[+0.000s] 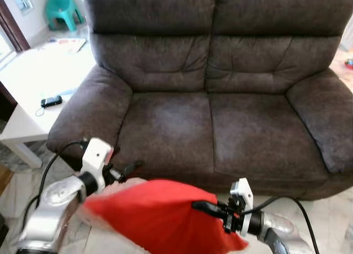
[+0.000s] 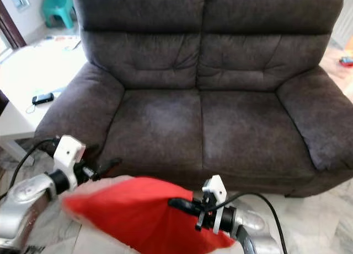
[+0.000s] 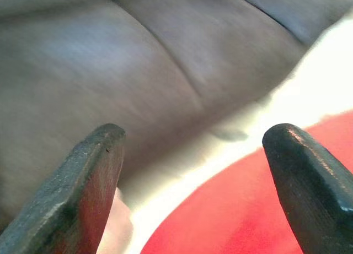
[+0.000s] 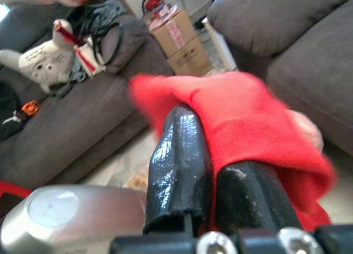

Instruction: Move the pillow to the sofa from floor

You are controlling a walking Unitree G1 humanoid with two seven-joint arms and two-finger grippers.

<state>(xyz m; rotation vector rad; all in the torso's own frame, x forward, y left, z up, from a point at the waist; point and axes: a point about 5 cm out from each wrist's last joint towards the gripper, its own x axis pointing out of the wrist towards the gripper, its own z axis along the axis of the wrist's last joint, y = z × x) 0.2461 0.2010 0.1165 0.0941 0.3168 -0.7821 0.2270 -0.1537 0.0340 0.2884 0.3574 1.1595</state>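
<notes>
one pinch only: right gripper [image 1: 212,208] clamps the pillow [image 1: 160,215], left gripper [image 1: 128,168] spread wide, so it may slip short of the sofa [image 1: 220,122].

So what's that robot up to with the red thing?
It is carrying a red pillow toward the brown sofa. The right tool is pinched shut on the pillow's edge, while the left tool sits open beside it. The pillow hangs in front of the seat, not yet on it.
</notes>
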